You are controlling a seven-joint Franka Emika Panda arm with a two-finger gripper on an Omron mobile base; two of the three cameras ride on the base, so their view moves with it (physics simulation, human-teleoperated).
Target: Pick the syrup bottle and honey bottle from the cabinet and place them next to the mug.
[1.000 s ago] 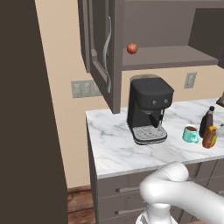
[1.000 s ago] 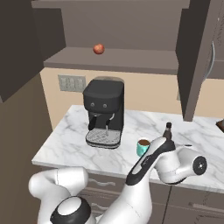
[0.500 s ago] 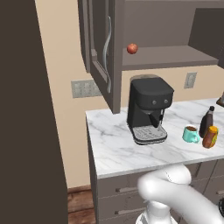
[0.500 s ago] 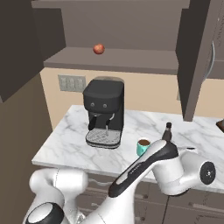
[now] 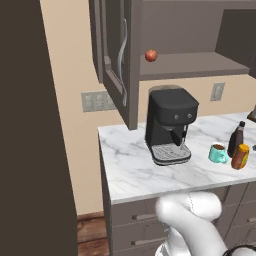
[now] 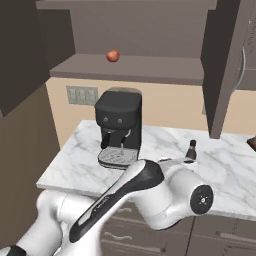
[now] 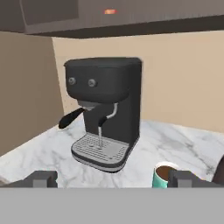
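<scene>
Swung lower since a second ago, the white arm now folds its elbow in front of the counter (image 5: 130, 175). Its gripper (image 7: 112, 178) faces the coffee machine (image 7: 107, 109), fingers apart and empty. Honey bottle (image 5: 240, 156) and syrup bottle (image 5: 235, 139) stand just beside the mug (image 5: 217, 153), well below the cabinet (image 5: 117, 55).

The white arm rises from below the tabletop (image 5: 130, 175) edge, its thick elbow bulging in front of the drawers in the left base view. From the right base view it sweeps up and across, a big rounded joint with a dark cap sitting level with the tabletop's front edge. The claw (image 7: 113, 179) points flat across the tabletop, its two dark fingertips (image 7: 41, 178) set wide apart at the bottom of the hand view, nothing between them.
</scene>
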